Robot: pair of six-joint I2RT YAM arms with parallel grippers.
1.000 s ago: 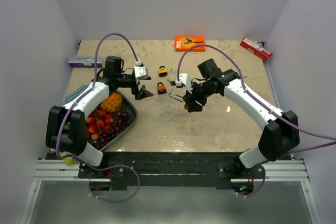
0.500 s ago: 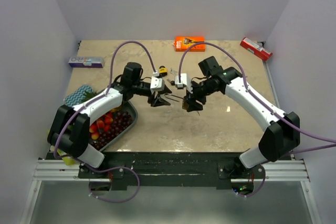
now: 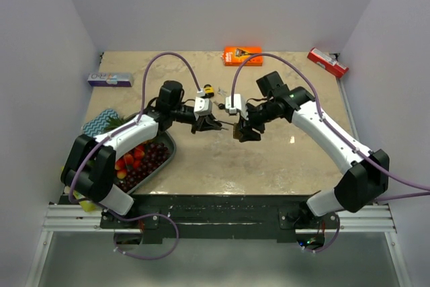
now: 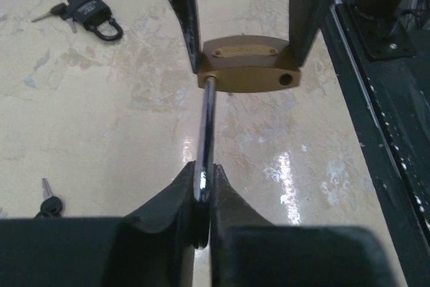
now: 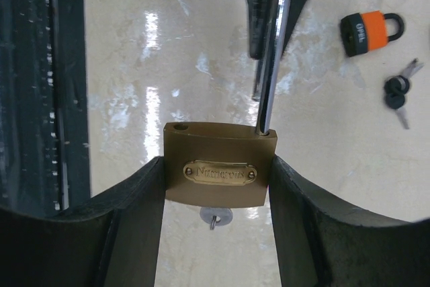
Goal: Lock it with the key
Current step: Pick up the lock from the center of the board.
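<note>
Brass padlock (image 5: pixel 216 173) aloft, shackle (image 4: pixel 207 126) open; key (image 5: pixel 215 217) in base

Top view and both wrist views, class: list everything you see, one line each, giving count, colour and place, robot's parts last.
brass padlock: one, brass, held above the table
key: one, silver, sticking from the brass padlock's base
orange padlock: one, orange, on the table
dark padlock: one, dark grey, on the table
yellow padlock: one, yellow, middle of the table
loose keys: two, black-headed, near the orange padlock
orange box: one, orange, far edge
red box: one, red, far right corner
purple box: one, purple, far left
fruit tray: one, grey, near left
left hand: one, black, pinching the padlock's shackle
right hand: one, black, gripping the brass padlock
</note>
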